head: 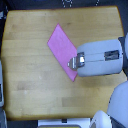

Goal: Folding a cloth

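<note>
Exterior view: the cloth (62,51) lies flat and slantwise on the wooden table (30,85). The gripper (74,62) reaches in from the view's right over the cloth's lower edge — whether it is gripping, I cannot tell.

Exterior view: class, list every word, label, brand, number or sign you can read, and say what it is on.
None can be read. The cloth is plain pink, the wooden table shows only grain, and the gripper and its grey arm casing show no legible marking in this blurred picture.
</note>
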You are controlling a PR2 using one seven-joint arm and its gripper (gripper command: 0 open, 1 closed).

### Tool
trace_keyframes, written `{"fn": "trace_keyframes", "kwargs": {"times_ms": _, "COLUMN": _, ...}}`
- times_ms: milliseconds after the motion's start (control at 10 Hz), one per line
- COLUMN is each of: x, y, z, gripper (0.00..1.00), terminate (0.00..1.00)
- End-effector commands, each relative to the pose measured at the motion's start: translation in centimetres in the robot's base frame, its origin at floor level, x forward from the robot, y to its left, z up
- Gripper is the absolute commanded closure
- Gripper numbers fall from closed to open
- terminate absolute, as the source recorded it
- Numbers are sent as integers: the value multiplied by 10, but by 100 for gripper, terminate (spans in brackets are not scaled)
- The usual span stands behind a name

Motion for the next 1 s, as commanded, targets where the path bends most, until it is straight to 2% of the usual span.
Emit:
{"fn": "trace_keyframes", "kwargs": {"times_ms": 0, "x": 8, "y": 14, "z": -35, "gripper": 0, "terminate": 0}}
{"fn": "trace_keyframes", "kwargs": {"times_ms": 300, "x": 19, "y": 12, "z": -56, "gripper": 0, "terminate": 0}}
{"fn": "trace_keyframes", "kwargs": {"times_ms": 600, "x": 10, "y": 9, "z": -75, "gripper": 0, "terminate": 0}}
{"fn": "trace_keyframes", "kwargs": {"times_ms": 900, "x": 14, "y": 5, "z": -82, "gripper": 0, "terminate": 0}}
